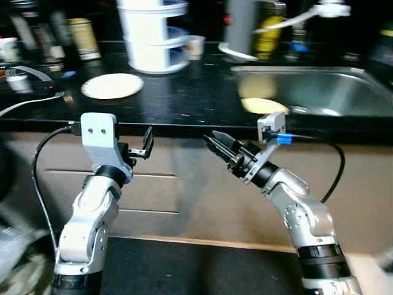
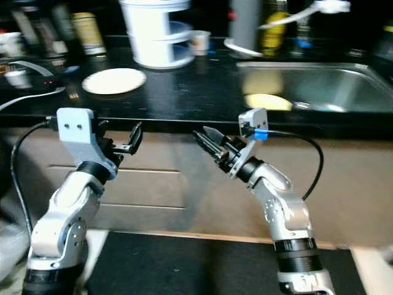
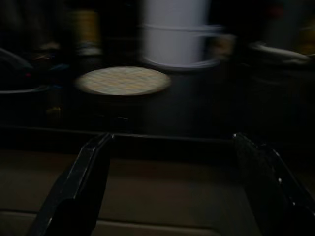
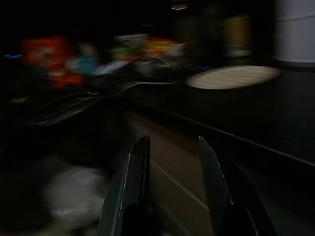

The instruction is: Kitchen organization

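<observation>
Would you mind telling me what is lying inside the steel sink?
A pale yellow plate lies in the sink near its left wall. The basin beyond it looks bare, but the near wall hides the front of the bottom.

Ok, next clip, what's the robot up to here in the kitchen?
Nothing is being handled yet. The robot faces a black countertop, both arms raised below its front edge. The left gripper is open and empty, aimed toward a pale plate on the counter. The right gripper, slightly parted and empty, hangs in front of the cabinets. A sink sits to the right.
</observation>
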`<state>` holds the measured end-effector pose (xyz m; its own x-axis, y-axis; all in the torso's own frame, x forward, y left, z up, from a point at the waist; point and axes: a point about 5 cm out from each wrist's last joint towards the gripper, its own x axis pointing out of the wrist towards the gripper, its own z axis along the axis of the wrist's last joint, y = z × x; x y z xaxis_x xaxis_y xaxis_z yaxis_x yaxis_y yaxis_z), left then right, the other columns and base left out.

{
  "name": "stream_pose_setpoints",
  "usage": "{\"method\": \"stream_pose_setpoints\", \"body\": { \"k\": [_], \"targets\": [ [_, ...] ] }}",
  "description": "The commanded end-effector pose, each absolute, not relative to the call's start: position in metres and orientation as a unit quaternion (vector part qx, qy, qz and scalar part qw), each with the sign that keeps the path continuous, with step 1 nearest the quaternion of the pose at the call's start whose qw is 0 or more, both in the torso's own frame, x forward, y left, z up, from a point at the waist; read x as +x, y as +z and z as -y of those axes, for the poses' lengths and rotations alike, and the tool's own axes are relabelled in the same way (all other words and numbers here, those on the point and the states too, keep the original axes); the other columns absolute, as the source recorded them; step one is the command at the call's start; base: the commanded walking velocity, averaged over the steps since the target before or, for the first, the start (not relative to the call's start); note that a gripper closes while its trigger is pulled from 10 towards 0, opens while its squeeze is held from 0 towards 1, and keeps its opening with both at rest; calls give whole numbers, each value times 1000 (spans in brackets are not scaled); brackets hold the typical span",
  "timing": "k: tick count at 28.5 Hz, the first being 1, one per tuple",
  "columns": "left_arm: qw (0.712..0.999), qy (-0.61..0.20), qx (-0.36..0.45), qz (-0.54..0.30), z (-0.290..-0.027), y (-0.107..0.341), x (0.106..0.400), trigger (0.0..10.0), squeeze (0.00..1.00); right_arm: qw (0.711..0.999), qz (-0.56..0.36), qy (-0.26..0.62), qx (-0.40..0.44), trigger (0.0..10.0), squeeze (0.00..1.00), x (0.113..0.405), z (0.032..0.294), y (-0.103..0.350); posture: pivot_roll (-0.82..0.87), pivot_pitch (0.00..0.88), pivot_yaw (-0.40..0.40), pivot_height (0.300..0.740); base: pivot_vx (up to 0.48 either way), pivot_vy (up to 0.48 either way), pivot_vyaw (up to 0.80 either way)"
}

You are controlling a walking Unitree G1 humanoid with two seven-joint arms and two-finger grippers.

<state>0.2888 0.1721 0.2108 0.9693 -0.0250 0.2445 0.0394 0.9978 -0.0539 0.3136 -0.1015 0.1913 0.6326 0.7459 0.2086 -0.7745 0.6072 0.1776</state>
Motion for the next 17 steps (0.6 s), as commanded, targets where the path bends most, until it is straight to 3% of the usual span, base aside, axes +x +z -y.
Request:
{"method": "stream_pose_setpoints", "body": {
  "k": [1,3,17],
  "targets": [
    [991,-26,-29,126,-166,212,289,10000,0,901,65,415,111,10000,0,315,109,194,47,0,-9,740,416,0,769],
    [991,-26,-30,126,-166,212,290,10000,0,901,67,413,112,10000,0,315,109,195,47,0,-9,740,414,0,769],
    [990,-29,-28,136,-167,221,292,10000,0,903,85,403,118,10000,0,320,109,208,55,0,-5,740,425,0,0]
  ]
}}
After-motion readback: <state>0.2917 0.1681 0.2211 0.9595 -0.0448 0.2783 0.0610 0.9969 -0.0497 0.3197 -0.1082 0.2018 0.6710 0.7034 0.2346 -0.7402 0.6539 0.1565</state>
